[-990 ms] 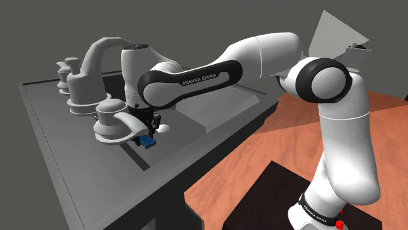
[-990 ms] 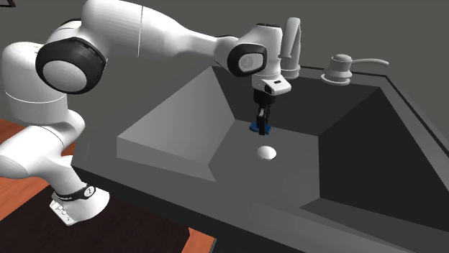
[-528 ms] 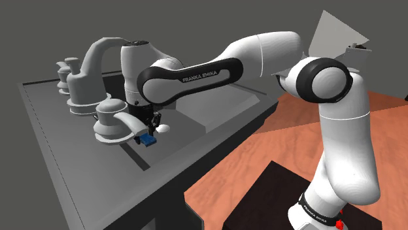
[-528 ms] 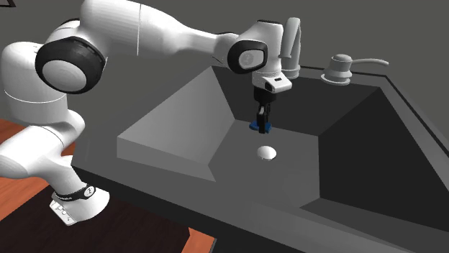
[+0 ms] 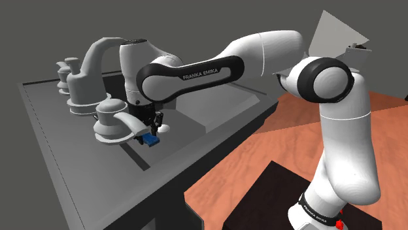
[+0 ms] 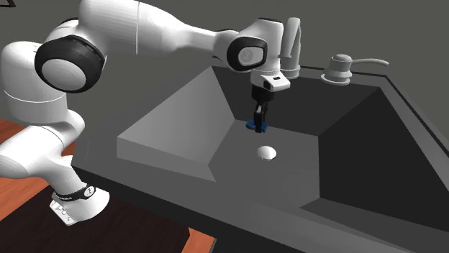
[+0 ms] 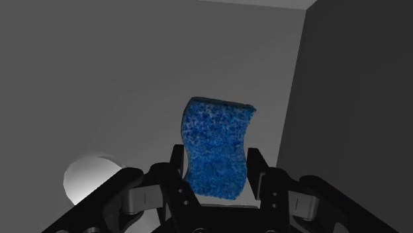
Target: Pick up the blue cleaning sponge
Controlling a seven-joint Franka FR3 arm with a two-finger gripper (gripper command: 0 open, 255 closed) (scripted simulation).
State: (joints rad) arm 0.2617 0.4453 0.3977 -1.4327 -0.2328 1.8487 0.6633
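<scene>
Jaws closed on the mottled blue, wavy-edged cleaning sponge [image 7: 217, 149], one black finger [image 7: 177, 164] pressed to each side of it, so I count the grasp as made. From the second exterior view, my black-fingered gripper [image 6: 259, 121] holds it low inside the dark grey sink basin [image 6: 345, 165], near the back wall and beyond the pale round drain [image 6: 267, 152]. It looks barely off the basin floor. What's left, I judge, is a clean lift above the rim.
</scene>
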